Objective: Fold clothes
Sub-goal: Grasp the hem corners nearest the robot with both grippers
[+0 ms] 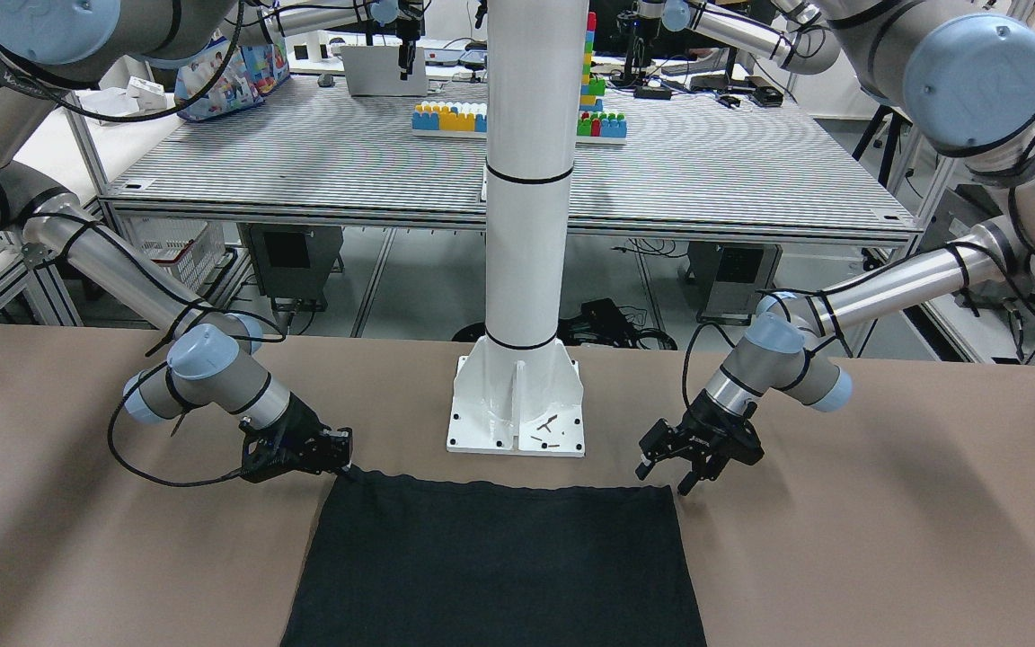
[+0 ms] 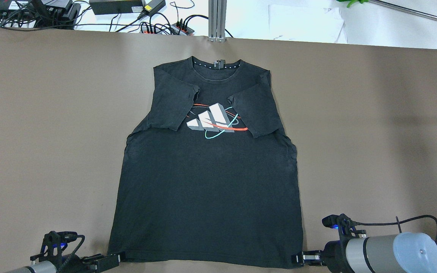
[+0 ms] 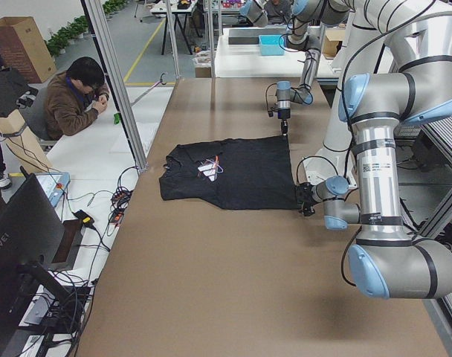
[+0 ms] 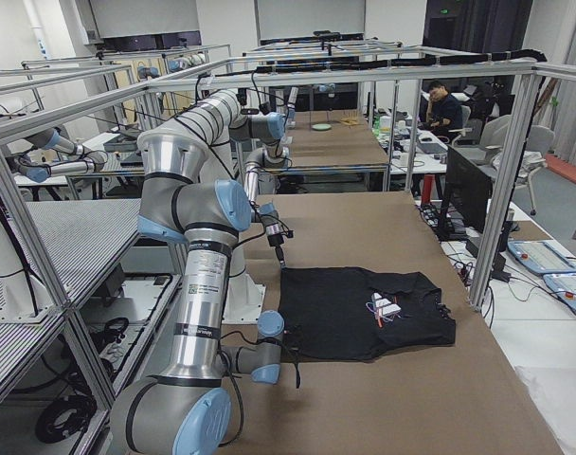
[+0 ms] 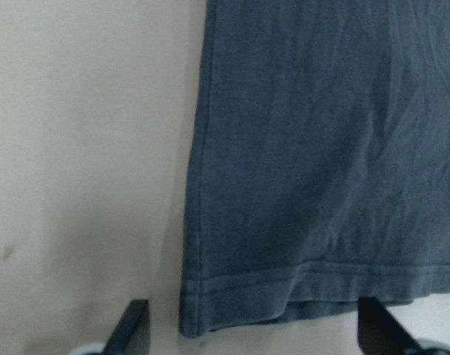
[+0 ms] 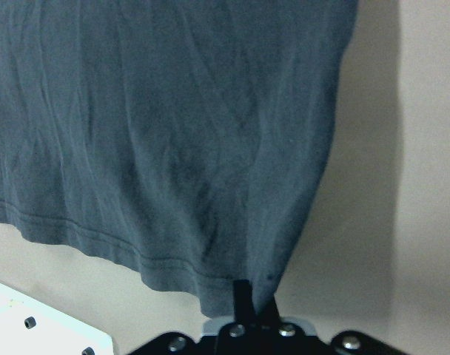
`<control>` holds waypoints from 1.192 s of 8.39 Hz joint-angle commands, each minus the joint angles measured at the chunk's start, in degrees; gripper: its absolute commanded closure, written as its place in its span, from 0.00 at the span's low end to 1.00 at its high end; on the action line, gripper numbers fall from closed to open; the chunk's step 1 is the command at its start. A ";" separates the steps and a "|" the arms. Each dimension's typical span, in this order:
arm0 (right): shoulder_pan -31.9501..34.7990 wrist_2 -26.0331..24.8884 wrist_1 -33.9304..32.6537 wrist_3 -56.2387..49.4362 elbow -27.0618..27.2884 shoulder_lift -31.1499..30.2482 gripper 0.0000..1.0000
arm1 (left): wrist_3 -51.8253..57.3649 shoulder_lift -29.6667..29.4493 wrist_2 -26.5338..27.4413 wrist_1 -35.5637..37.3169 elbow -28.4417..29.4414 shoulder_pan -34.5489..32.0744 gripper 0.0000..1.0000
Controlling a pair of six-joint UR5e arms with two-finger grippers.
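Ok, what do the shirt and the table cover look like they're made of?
Shirt: soft knit, likely cotton, matte faded black; fine wrinkles and a double-stitched hem show it. Table cover: smooth, matte brown sheet, perhaps paper or vinyl; the look leaves that open.

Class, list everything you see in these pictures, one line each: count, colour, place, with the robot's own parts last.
shirt: one, black, flat mid-table, sleeves folded in
logo: one, white with red and teal, on the shirt's chest
table: one, brown, under the shirt
post: one, white, bolted to the table by the robot
toy blocks: several, many-coloured, on the grey bench behind
people: at least two, one in a brown jacket seated beside the table, one in dark clothes at a desk beyond
left hand: one, black, open at a hem corner
right hand: one, black, shut on the other hem corner
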 commanded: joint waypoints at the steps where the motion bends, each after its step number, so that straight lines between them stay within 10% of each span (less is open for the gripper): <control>1: 0.27 0.22 0.02 0.00 0.25 -0.10 1.00 | 0.00 -0.12 0.51 -0.11 0.31 0.85 0.01; 5: 0.36 0.23 0.02 0.00 0.60 -0.01 1.00 | 0.17 -0.38 -0.10 0.15 0.31 -0.64 0.19; 10: 0.36 0.49 -0.07 0.00 0.52 0.25 1.00 | 0.26 -4.15 -0.72 4.00 0.13 -2.05 1.00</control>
